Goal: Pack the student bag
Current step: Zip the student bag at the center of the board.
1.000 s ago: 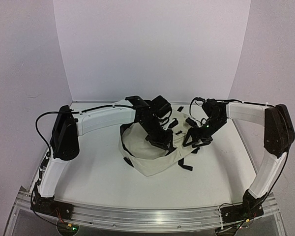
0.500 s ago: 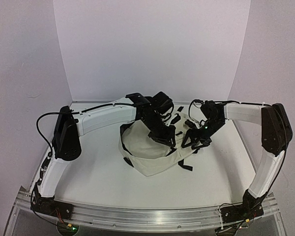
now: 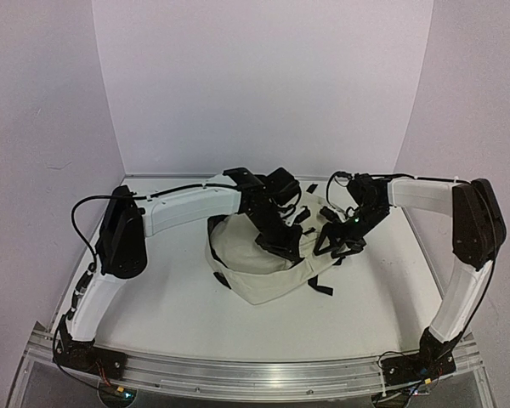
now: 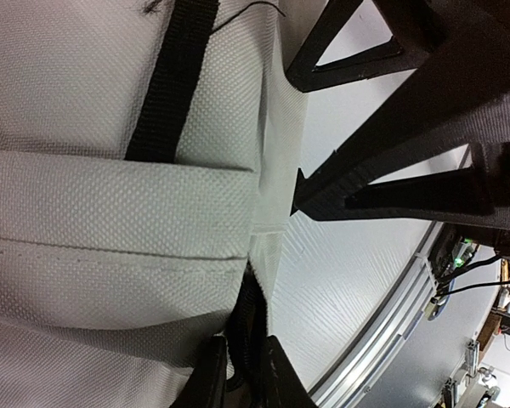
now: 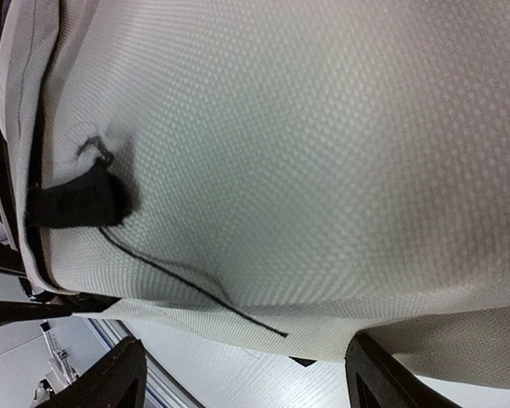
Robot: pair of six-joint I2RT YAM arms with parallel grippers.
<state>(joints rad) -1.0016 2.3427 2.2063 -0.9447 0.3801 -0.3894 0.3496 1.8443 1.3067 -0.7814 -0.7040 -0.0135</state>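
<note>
1. The bag (image 3: 253,270) sits slumped in the middle of the table (image 3: 161,306), between my two arms.
2. My left gripper (image 3: 282,245) is down on its top, nearly closed and pinching a black strip (image 4: 245,331) of the bag.
3. My right gripper (image 3: 335,245) is at the bag's right side, spread wide and holding nothing.
</note>
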